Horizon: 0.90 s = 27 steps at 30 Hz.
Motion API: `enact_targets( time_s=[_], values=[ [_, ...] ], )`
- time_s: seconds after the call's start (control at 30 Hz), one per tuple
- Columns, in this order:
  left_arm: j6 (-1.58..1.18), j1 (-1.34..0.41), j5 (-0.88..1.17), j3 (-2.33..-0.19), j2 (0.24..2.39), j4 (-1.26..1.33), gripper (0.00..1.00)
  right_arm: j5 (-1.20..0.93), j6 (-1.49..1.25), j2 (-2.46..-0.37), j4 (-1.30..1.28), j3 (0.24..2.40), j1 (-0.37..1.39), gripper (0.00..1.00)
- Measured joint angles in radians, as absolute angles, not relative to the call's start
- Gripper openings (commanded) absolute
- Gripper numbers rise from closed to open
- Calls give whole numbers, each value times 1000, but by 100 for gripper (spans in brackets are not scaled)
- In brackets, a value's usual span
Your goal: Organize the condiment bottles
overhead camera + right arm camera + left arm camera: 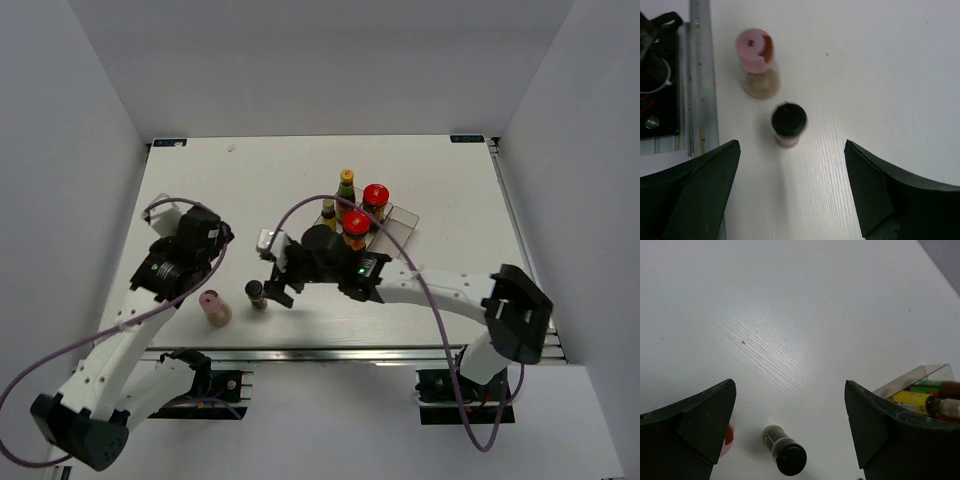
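Near front edge of bench, left of centre: pink bottle (212,306) and black-capped bottle (256,294) upright, close together, not touching, neither held. Past centre toward far edge: clear tray (402,224) holding tall yellow-capped bottle (346,186), small yellow-capped bottle (329,212), two red-lidded jars (375,197) (356,226), all upright. Right gripper (272,268) spread wide, empty, just beside black-capped bottle on its tray side. Left gripper (215,235) spread wide, empty, over left part of bench.
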State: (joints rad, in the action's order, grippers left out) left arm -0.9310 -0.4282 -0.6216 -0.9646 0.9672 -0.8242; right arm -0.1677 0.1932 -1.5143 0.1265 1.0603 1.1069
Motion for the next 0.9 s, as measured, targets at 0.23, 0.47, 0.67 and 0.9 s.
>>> enact_targets(
  time_s=[0.23,0.47,0.67,0.9],
  values=[
    [-1038,-420,-754,-975,809,-981,98,-281,303,-1785,148,1280,1206,89],
    [-1053,-413,-811,-975,773,-1024,98,-330,345,-2013,152,1495,1221,89],
    [-1056,-394,-890,-975,739,-1025,98,-367,365,-2099,141,1594,1225,89],
    [-1067,-412,-847,-975,736,-1018,98,-383,337,-2183,125,1637,1229,87]
  ],
)
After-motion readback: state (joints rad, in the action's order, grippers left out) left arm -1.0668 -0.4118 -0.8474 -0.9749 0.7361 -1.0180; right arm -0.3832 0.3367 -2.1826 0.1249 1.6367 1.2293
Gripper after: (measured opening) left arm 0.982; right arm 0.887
